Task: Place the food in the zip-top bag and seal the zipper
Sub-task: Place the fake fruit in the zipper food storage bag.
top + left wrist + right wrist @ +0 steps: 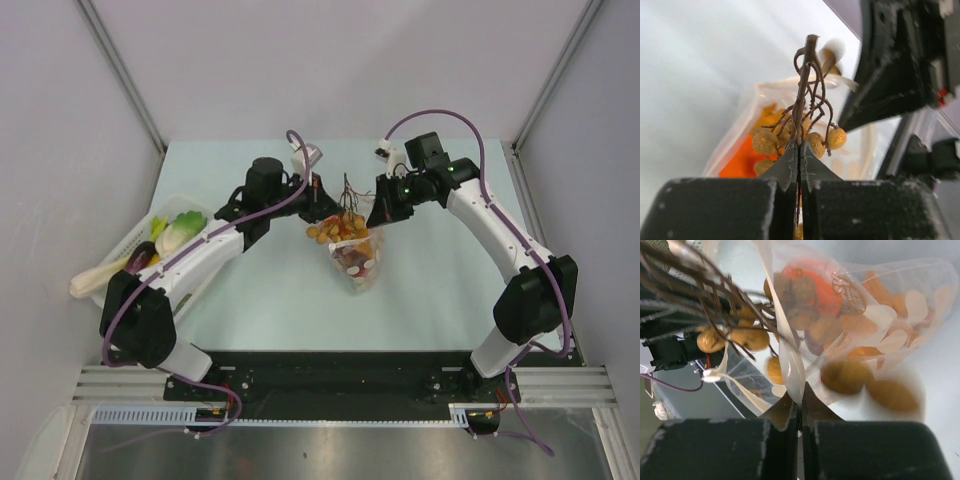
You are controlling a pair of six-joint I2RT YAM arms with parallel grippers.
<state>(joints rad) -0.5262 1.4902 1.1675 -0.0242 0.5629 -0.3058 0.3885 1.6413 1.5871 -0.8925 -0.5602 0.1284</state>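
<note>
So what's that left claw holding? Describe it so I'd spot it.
Look at the middle of the pale table, where the clear zip-top bag sits. At its mouth the left gripper pinches a bunch of tan balls; it alone has bare brown twigs, unlike the orange and red pieces inside.

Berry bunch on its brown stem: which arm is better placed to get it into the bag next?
Left. The left pincer is shut on the stem of the berry bunch, at the mouth of the zip-top bag. The right pincer is shut on the bag's rim, holding it up.
</note>
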